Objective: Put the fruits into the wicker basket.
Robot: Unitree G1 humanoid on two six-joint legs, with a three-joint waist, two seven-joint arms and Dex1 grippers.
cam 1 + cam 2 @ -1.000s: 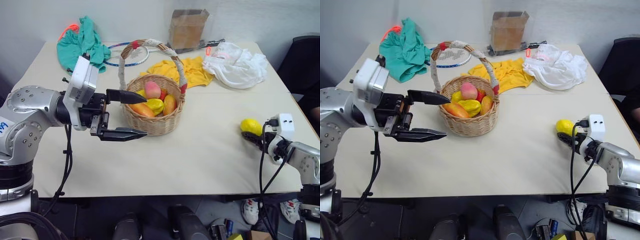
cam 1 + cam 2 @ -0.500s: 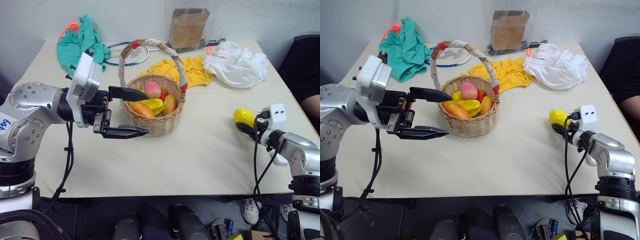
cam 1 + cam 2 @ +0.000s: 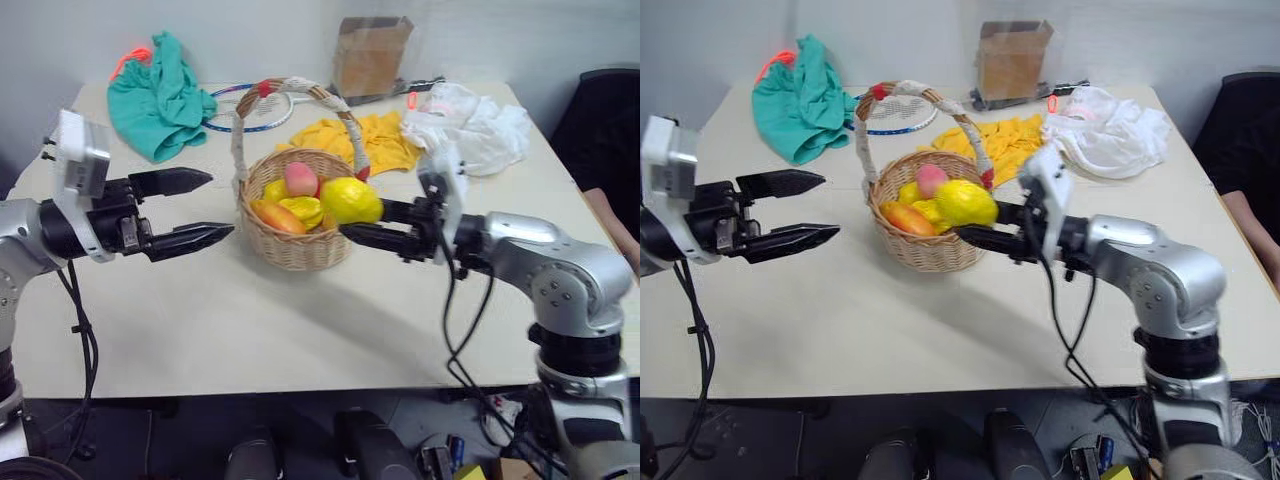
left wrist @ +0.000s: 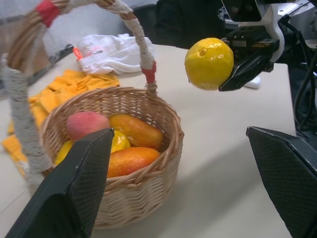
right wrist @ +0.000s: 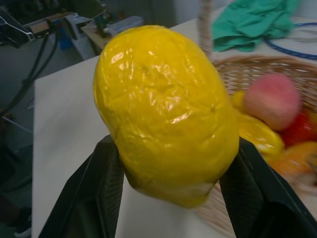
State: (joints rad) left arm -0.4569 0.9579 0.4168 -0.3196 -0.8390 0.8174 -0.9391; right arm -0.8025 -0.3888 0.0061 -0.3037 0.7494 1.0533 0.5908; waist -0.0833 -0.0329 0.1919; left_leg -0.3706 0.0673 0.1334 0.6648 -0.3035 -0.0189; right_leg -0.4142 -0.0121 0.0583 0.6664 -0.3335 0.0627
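Note:
The wicker basket [image 3: 295, 248] stands mid-table with a white-wrapped, red-banded handle. Inside lie several fruits: a pink peach [image 3: 301, 179], an orange mango [image 3: 272, 215] and yellow pieces [image 3: 300, 208]. My right gripper [image 3: 352, 214] is shut on a bright yellow lemon [image 3: 351, 200], which hangs in the air by the basket's right rim. The right wrist view has the lemon [image 5: 166, 111] squeezed between both black fingers [image 5: 99, 193]. My left gripper [image 3: 220, 204] is open and holds nothing, a short way left of the basket. From the left wrist, the basket [image 4: 148, 198] and lemon [image 4: 209, 63] lie ahead.
Behind the basket lie a green cloth [image 3: 155, 85], a badminton racket [image 3: 240, 105], a yellow cloth [image 3: 385, 140] and a white cloth [image 3: 470, 125]. A cardboard box [image 3: 370, 55] stands at the back edge. A person's arm [image 3: 612, 215] is at the right edge.
My right gripper has swung left and up from the table's right side to the basket's rim, carrying the lemon. My left gripper has drawn away leftward from the basket, still open.

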